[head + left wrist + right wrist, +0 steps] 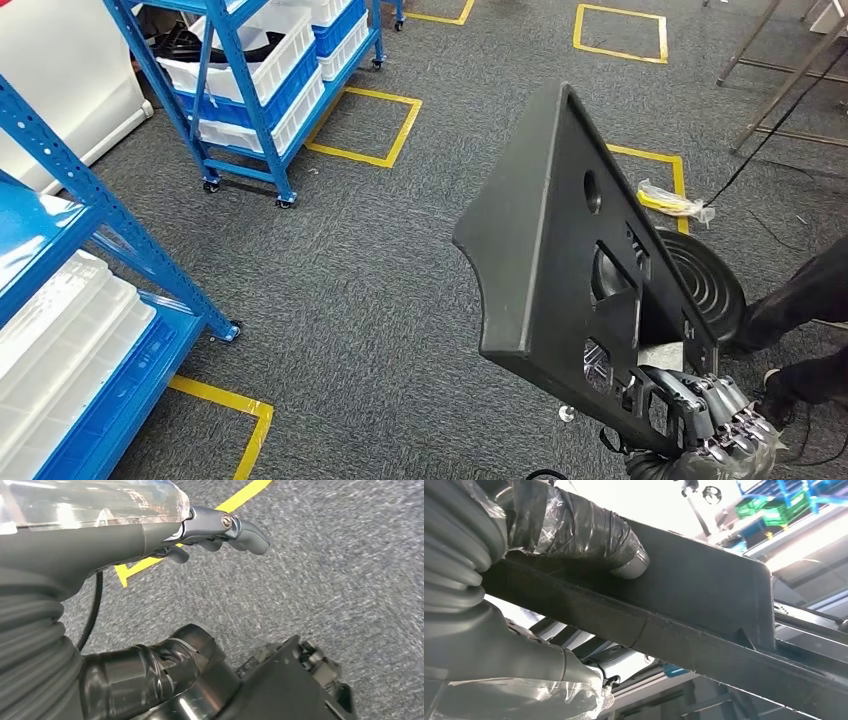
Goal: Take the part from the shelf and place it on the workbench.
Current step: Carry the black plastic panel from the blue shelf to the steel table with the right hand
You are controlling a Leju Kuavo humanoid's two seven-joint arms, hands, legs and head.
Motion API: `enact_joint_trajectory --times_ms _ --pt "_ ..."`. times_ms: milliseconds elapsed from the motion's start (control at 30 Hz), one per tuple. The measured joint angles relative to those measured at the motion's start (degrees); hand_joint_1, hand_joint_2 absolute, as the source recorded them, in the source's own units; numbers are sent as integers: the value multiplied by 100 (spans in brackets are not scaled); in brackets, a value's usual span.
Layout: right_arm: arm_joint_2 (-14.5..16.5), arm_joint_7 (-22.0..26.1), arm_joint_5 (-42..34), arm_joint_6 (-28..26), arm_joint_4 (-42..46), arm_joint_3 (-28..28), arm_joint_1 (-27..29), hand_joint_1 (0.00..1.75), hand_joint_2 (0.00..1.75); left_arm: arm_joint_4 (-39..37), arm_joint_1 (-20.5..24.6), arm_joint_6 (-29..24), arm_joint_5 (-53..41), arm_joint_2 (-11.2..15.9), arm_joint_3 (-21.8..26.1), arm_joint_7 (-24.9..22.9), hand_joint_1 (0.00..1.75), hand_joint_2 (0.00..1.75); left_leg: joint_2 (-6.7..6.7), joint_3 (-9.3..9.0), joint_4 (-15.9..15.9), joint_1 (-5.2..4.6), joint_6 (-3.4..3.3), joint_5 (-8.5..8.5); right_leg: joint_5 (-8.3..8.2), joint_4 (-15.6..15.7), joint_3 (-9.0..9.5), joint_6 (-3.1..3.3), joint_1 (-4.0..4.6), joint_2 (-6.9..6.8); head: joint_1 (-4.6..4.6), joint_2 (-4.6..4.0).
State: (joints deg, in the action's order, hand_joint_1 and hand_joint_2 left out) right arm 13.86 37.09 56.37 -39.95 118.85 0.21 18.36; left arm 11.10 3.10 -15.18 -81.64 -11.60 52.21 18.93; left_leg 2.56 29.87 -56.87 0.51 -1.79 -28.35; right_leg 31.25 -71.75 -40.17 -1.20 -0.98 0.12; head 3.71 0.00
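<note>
Here the right hand grips the lower edge of the part, a large flat black plastic panel with a round hole and several cut-outs, and holds it tilted up over the grey carpet at the right of the head view. In the right wrist view its thick thumb presses on one face of the panel while the rest of the hand lies under the panel's edge. The left hand hangs above the carpet with nothing in it; its dark fingers look loosely curled and close together, though the blur makes that hard to judge. A blue shelf with white bins stands at the left, a second blue rack farther off. Yellow tape squares mark the floor. A person's dark leg stands at the right edge, beside a black ribbed disc.
</note>
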Motion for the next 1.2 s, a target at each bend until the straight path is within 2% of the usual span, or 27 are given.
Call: enact_joint_trajectory --times_ms 33,100,133,200,233,267,300,333,400,433,467,500,533,600,667,733,767,833,867,933,967,1000,1033,1100,1133,1167,1200 --pt "0 0 -11 -1 -2 -4 1 175 175 0 7 7 0 -2 1 4 0 175 46 -19 -3 -1 18 -16 -189 410 224 5 -5 -81 1 0" --pt "0 0 -68 -2 2 -25 10 175 175 0 16 5 0 -6 1 22 0 175 113 -49 -20 -26 76 -57 -382 1068 573 40 33 -260 -1 0" --pt "0 0 -113 -2 8 -46 27 175 175 0 21 -1 0 -8 1 34 0 175 148 -61 -26 -38 107 -75 -397 1225 647 64 57 -309 -2 0" --pt "0 0 -188 -2 22 -96 74 175 175 0 33 -20 0 -16 1 51 0 175 224 -82 -21 -46 159 -96 -387 1259 637 115 80 -235 -5 0" --pt "0 0 -213 -2 33 -120 97 175 175 0 42 -30 0 -21 1 57 0 175 217 -86 -41 -36 190 -127 -396 1275 638 145 74 -187 -4 0" --pt "0 0 -228 -2 46 -137 108 175 175 0 47 -38 0 -26 1 61 0 175 149 -59 -130 -22 216 -204 -408 1291 642 183 63 -142 -5 0" --pt "0 1 -237 -2 62 -150 114 175 175 0 50 -45 0 -31 1 63 0 175 53 12 -306 -8 239 -330 -418 1308 648 219 48 -103 -5 0" --pt "0 1 -240 -2 75 -158 120 175 175 -1 47 -49 0 -34 1 62 0 175 -68 159 -637 5 257 -523 -423 1315 652 248 43 -60 -6 0" --pt "0 2 -240 -2 86 -173 125 175 175 -2 32 -51 0 -39 1 48 0 175 -184 557 -1461 10 270 -882 -422 1311 650 274 52 43 -6 0" --pt "0 2 -237 -2 86 -179 129 175 175 -2 27 -51 0 -40 1 39 0 175 -201 709 -1751 10 272 -948 -421 1308 653 278 58 105 -6 0" --pt "0 1 -235 -2 86 -184 130 175 175 -2 26 -51 0 -41 2 26 0 175 -205 754 -1801 10 268 -881 -421 1304 659 279 62 166 -6 0" --pt "0 2 -232 -2 86 -187 131 175 175 -2 28 -51 -1 -41 2 15 0 175 -215 678 -1594 11 258 -696 -418 1300 671 277 63 231 -6 0" --pt "0 2 -230 -2 86 -189 131 175 175 -2 30 -50 -1 -41 3 5 0 175 -253 517 -1215 13 244 -452 -415 1296 685 273 62 295 -6 0" --pt "0 2 -226 -2 86 -189 128 175 175 -2 22 -46 -1 -40 12 -10 0 175 -487 189 -438 26 207 -109 -405 1271 682 242 64 411 -4 0" --pt "1 2 -215 -2 87 -189 130 175 175 -1 23 -42 0 -39 30 -15 0 175 -659 81 -142 17 174 -54 -417 1255 633 170 48 505 -4 0" --pt "2 2 -191 -2 89 -189 142 175 175 0 32 -40 0 -39 45 -12 0 175 -590 72 -99 6 115 -30 -436 1255 600 91 24 576 -5 0" --pt "2 2 -178 -2 91 -189 150 175 175 0 34 -39 0 -38 50 -10 0 175 -537 60 -73 12 74 -9 -421 1234 590 66 22 551 -4 0" --pt "3 1 -161 -2 94 -188 157 175 175 0 34 -39 0 -38 56 -4 0 175 -437 41 -14 25 3 28 -286 1048 511 38 31 368 3 0" --pt "4 1 -154 -2 95 -187 158 175 175 0 31 -40 0 -38 64 -3 0 175 -390 39 -10 16 -13 29 -142 811 400 28 37 248 8 0" --pt "4 1 -143 -2 92 -187 158 175 175 0 15 -45 0 -35 84 -2 0 175 -268 44 -10 -5 -37 23 205 107 66 -1 28 93 10 0" --pt "4 1 -140 -2 88 -187 162 175 175 0 7 -46 -1 -32 93 -3 0 175 -197 45 -12 -15 -40 17 308 -191 -72 -14 19 58 10 0" --pt "4 1 -140 -2 85 -187 166 175 175 0 4 -47 -1 -28 98 -3 0 175 -128 43 -13 -23 -41 9 298 -295 -116 -20 13 38 9 0" --pt "4 2 -140 -2 83 -187 168 175 175 0 5 -47 -1 -25 101 -3 0 175 -67 36 -14 -28 -37 0 191 -188 -51 -20 11 20 10 0" --pt "5 1 -140 -2 81 -186 169 175 175 0 14 -47 -1 -25 103 -3 0 175 32 2 -16 -33 -16 -27 -169 583 368 9 23 -95 10 0" --pt "6 2 -140 -2 82 -186 168 175 175 0 17 -48 -1 -25 104 -3 0 175 71 -17 -19 -43 4 -43 -285 948 563 37 47 -176 10 0" --pt "7 2 -143 -2 82 -186 168 175 175 0 19 -49 -1 -25 105 -3 0 175 106 -31 -21 -52 30 -57 -348 1206 697 67 73 -234 10 0" --pt "7 2 -149 -2 83 -187 167 175 175 0 21 -49 -1 -25 105 -4 0 175 139 -42 -22 -58 56 -69 -345 1307 743 94 98 -260 9 0"
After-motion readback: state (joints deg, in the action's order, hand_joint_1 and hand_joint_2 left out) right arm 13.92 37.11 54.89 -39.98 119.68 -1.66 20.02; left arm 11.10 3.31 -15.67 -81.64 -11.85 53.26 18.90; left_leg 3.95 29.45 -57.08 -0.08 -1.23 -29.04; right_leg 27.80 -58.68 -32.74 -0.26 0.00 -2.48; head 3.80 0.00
